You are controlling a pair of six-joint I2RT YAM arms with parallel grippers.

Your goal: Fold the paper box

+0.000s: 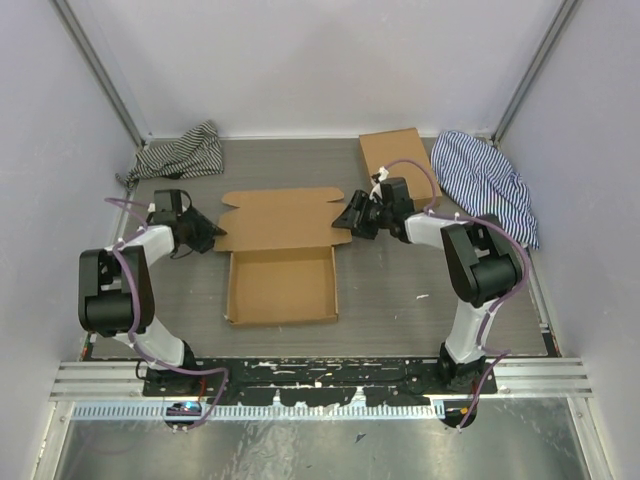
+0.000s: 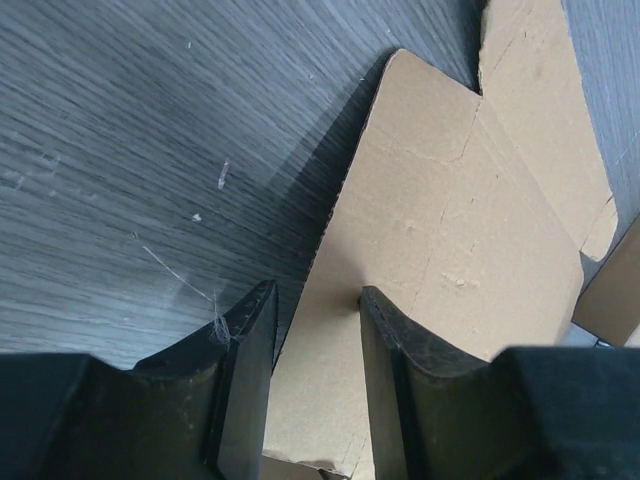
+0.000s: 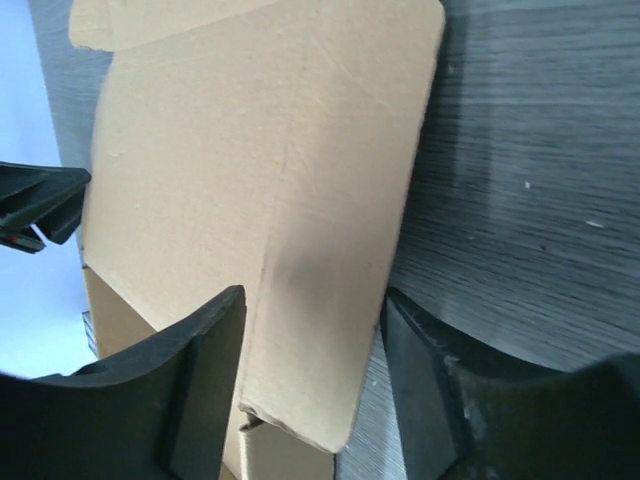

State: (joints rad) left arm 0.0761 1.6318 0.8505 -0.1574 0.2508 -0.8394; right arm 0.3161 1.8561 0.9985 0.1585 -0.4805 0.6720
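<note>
The paper box (image 1: 282, 285) is brown cardboard in the middle of the table: a shallow tray with raised walls at the front and a wide lid flap (image 1: 280, 218) lying out behind it. My left gripper (image 1: 207, 236) is at the flap's left corner. In the left wrist view its jaws stand apart (image 2: 315, 300), one finger (image 2: 250, 345) over the table and the other (image 2: 395, 335) on the cardboard (image 2: 470, 210). My right gripper (image 1: 352, 216) is at the flap's right corner, open (image 3: 312, 300), with the flap's side tab (image 3: 300, 180) between its fingers.
A smaller brown cardboard box (image 1: 398, 155) lies at the back right, just behind the right gripper. A striped cloth (image 1: 180, 155) is bunched at the back left and another (image 1: 487, 185) at the right wall. Walls close in three sides.
</note>
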